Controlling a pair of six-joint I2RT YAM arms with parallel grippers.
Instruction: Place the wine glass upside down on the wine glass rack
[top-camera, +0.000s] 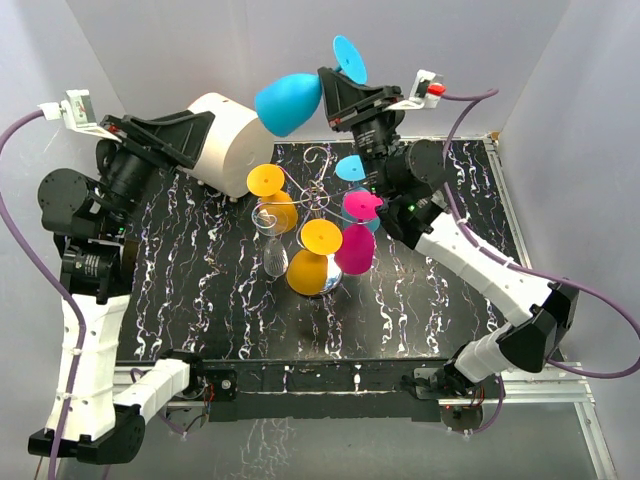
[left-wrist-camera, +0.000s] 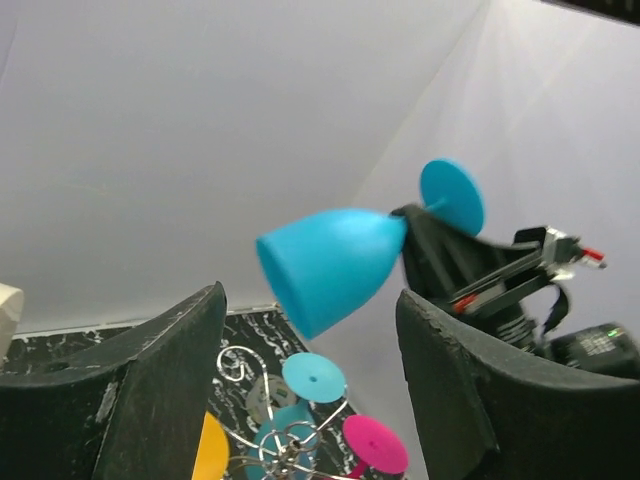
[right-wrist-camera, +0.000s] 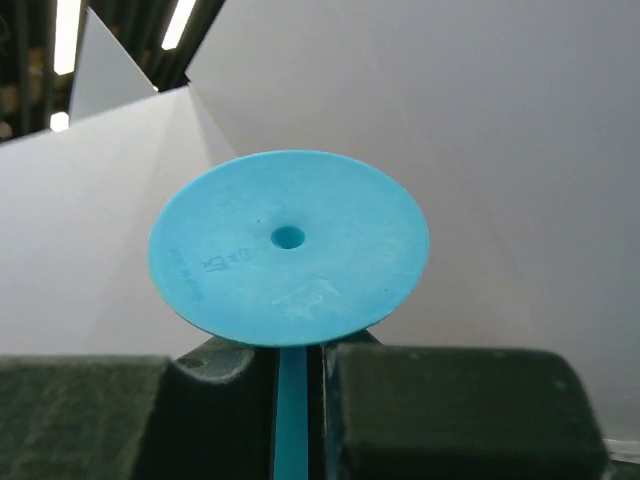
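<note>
- I'm seeing the left gripper (top-camera: 190, 135) sitting at far left with its jaws released and spread wide; nothing is lying between its fingers (left-wrist-camera: 150, 390).
- The big cream cylinder (top-camera: 235, 140) is lying just beside that gripper, at the back left of the table.
- The blue wine glass (top-camera: 288, 102) is hanging in the air, tilted, with its bowl pointing left and down and its foot up and right. It is above the back of the rack, not touching it.
- The right gripper (top-camera: 333, 90) is clenching the glass by the stem, just under the foot (right-wrist-camera: 288, 260), with both fingers (right-wrist-camera: 440, 410) pressing on it.
- The wine glass rack (top-camera: 316, 158) is standing mid-table below. Its wire arms are already carrying a yellow glass (top-camera: 280, 212), a second yellow glass (top-camera: 308, 270), a pink glass (top-camera: 355, 248) and another blue glass (top-camera: 350, 167), all foot up.
- A clear glass (top-camera: 272, 245) is sitting at the rack's left side; I cannot tell whether it is hanging or standing.
- These glasses are crowding most of the arms.
- The right arm is reaching over the rack's right side.
- The table (top-camera: 200, 300) is showing black with white marbling, and plain white walls are closing in the sides and back.
</note>
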